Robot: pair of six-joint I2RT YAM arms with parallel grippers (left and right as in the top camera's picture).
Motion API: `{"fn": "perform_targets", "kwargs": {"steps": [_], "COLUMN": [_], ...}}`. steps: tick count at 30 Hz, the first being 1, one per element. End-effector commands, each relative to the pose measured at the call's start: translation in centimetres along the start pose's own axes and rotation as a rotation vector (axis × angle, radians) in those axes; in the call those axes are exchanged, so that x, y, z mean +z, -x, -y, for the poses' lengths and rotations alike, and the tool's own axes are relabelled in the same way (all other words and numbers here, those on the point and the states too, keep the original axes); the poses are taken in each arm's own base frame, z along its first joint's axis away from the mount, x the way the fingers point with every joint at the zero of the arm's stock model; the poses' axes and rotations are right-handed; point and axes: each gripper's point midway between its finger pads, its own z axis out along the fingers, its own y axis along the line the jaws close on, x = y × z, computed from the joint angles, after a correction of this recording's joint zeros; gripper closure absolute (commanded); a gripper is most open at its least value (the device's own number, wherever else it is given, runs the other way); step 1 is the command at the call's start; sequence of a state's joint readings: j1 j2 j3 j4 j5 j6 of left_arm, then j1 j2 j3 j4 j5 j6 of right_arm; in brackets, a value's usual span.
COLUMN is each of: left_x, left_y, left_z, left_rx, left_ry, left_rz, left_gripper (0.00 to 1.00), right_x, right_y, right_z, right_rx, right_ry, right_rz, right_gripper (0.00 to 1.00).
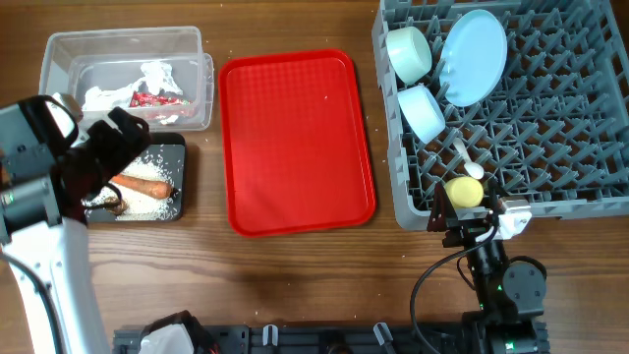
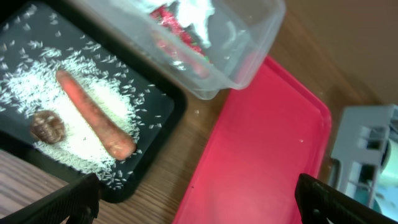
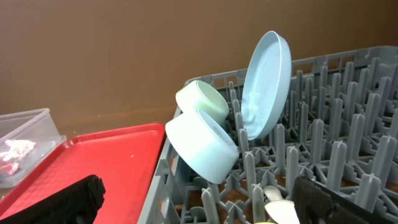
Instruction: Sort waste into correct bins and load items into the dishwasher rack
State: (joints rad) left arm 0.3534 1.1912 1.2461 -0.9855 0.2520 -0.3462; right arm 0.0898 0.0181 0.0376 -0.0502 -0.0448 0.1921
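At the far right corner of the worktop (image 1: 295, 285), a grey grid rack (image 1: 511, 208) holds a pale blue plate (image 1: 474, 54) on edge between its pegs, a small bowl (image 1: 409, 51) and a second bowl (image 1: 423, 110) tipped on their sides beside it, a white spoon (image 1: 466, 157), and a yellow cup (image 1: 464, 192) close to the rack's near wall. The right end effector (image 3: 199, 202) hangs at that wall, fingers spread wide and gripping nothing, the cup just beneath. Along the left edge, the left end effector (image 2: 202, 202), likewise apart and empty, hovers over a shallow black tray (image 2: 163, 106) carrying an orange carrot (image 2: 93, 112), a brown lump (image 2: 46, 126) and scattered rice (image 2: 37, 81). The clear tub (image 1: 59, 49) beyond it contains crumpled paper (image 1: 155, 74) and a red wrapper (image 1: 155, 98). A red tray (image 1: 295, 143) lies between. Sorting looks all but finished. The step in hand appears to be leaving the cup, best done by rising straight up so the fingers miss the stiff pegs. Smooth, light plastic tips easily, and loose grains scatter at a brush.
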Motion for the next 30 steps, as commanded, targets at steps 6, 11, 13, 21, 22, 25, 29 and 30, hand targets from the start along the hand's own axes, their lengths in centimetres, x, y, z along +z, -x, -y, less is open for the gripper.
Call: {"fn": "perform_targets", "kwargs": {"steps": [6, 11, 13, 21, 22, 25, 29, 30], "left_x": [-5.9, -3.2, -2.0, -0.3, 0.0, 2.7, 3.0, 3.0], "left_y": [-3.7, -7.3, -8.4, -9.6, -9.7, -11.3, -11.6, -11.6], "left_z": [5.6, 3.6, 2.6, 0.4, 0.3, -1.0, -1.1, -1.1], "left_rx": [0.278, 0.303, 0.300, 0.278, 0.278, 0.281, 0.285, 0.285], "left_ry": [-0.276, -0.479, -0.494, -0.483, -0.479, -0.418, -0.416, -0.416], "left_rz": [0.473, 0.738, 0.777, 0.842, 0.835, 0.726, 0.706, 0.707], "left_gripper": [0.00, 0.00, 0.00, 0.00, 0.00, 0.00, 0.00, 0.00], "right_x": [0.0, 0.0, 0.0, 0.0, 0.0, 0.0, 0.0, 0.0], "right_y": [-0.1, -0.1, -0.1, -0.1, -0.1, -0.1, -0.1, -0.1], "right_z": [-0.2, -0.2, -0.2, -0.2, -0.2, -0.2, -0.2, -0.2], "right_rx": [-0.006, -0.007, -0.006, -0.006, -0.006, -0.007, -0.006, -0.006], "right_ry": [0.014, 0.014, 0.015, 0.014, 0.014, 0.014, 0.014, 0.015], "right_rz": [0.005, 0.005, 0.005, 0.005, 0.005, 0.005, 0.005, 0.005], "right_gripper": [0.00, 0.00, 0.00, 0.00, 0.00, 0.00, 0.00, 0.00]}}
